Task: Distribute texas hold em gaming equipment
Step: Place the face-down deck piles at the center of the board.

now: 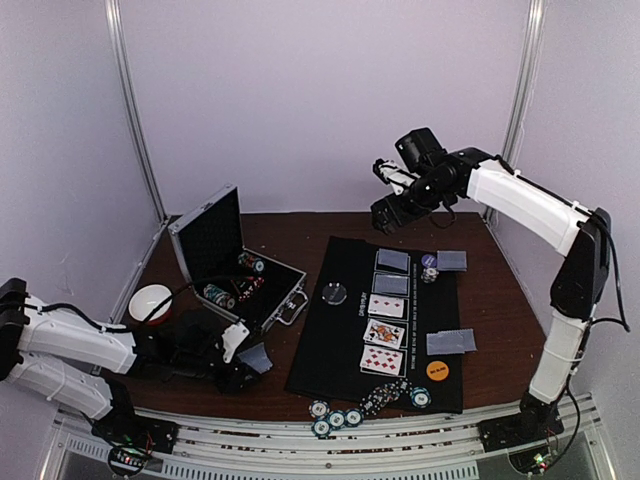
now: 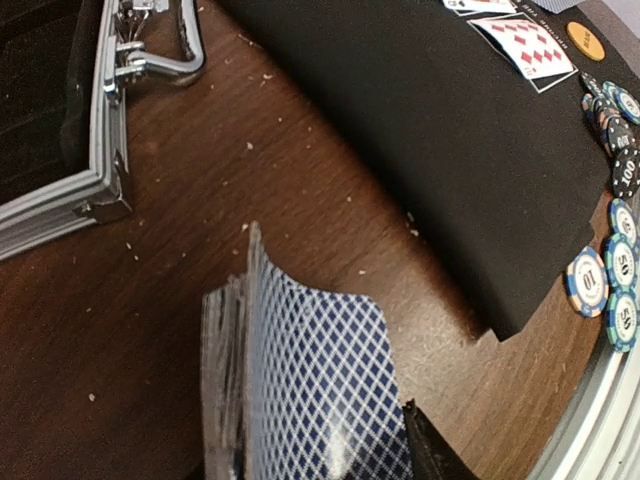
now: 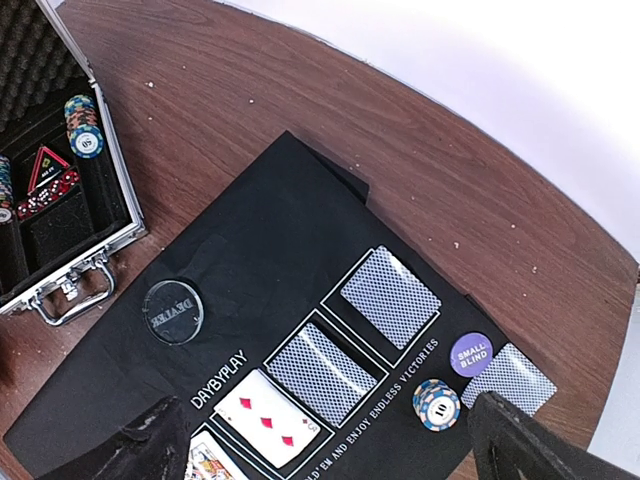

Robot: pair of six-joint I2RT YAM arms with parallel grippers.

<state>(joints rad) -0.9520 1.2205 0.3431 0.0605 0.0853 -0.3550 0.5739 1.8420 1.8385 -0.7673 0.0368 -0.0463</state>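
Poker chips (image 1: 335, 418) lie at the near edge of the brown table (image 1: 500, 320), beside the black mat (image 1: 330, 340); pale walls (image 1: 330, 100) stand behind. Left wrist view: the left gripper (image 2: 325, 465) pinches a deck of cards (image 2: 310, 390) over bare wood. Right wrist view: the right gripper (image 3: 340, 445) hangs spread wide above the row of cards (image 3: 330, 370) on the mat.

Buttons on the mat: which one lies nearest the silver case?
The black dealer button; the purple button and orange button lie across the cards from it.

On black felt mat (image 3: 270, 250): "DAYBYPLAY", "AND ENJOY ENDLESS VICTORIES". "SMALL BLIND" on purple round disc (image 3: 471, 354); "DEALER" on black round disc (image 3: 172, 311). "10" on white striped-edge chip (image 2: 587, 281), "50" on teal chip (image 2: 620, 262), "100" on dark chip (image 2: 627, 172).
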